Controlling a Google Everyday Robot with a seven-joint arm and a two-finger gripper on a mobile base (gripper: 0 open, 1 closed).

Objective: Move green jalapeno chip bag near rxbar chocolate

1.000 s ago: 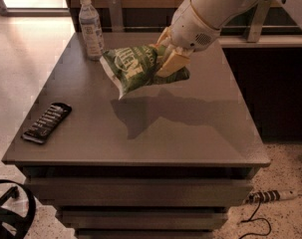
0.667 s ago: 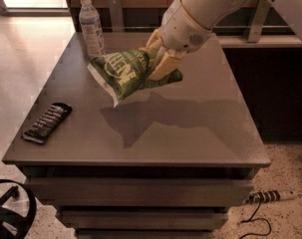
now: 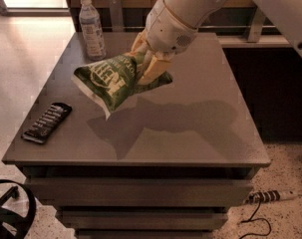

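Observation:
The green jalapeno chip bag (image 3: 114,81) hangs in the air above the grey table (image 3: 190,123), tilted, its white lettering facing me. My gripper (image 3: 149,66) is shut on the bag's right end, its yellowish fingers (image 3: 155,69) clamped on the crinkled edge. The rxbar chocolate (image 3: 47,122), a flat black wrapper with white lettering, lies near the table's front left edge, to the lower left of the bag. The bag's shadow falls on the table below it.
A clear water bottle (image 3: 91,29) stands at the table's back left. A dark counter runs behind the table. A power strip and cable (image 3: 270,197) lie on the floor at the right. A black object (image 3: 8,213) sits on the floor at lower left.
My gripper has carried the chip bag to the left and toward the front of the table, closer to the rxbar. The bar and bottle have not moved.

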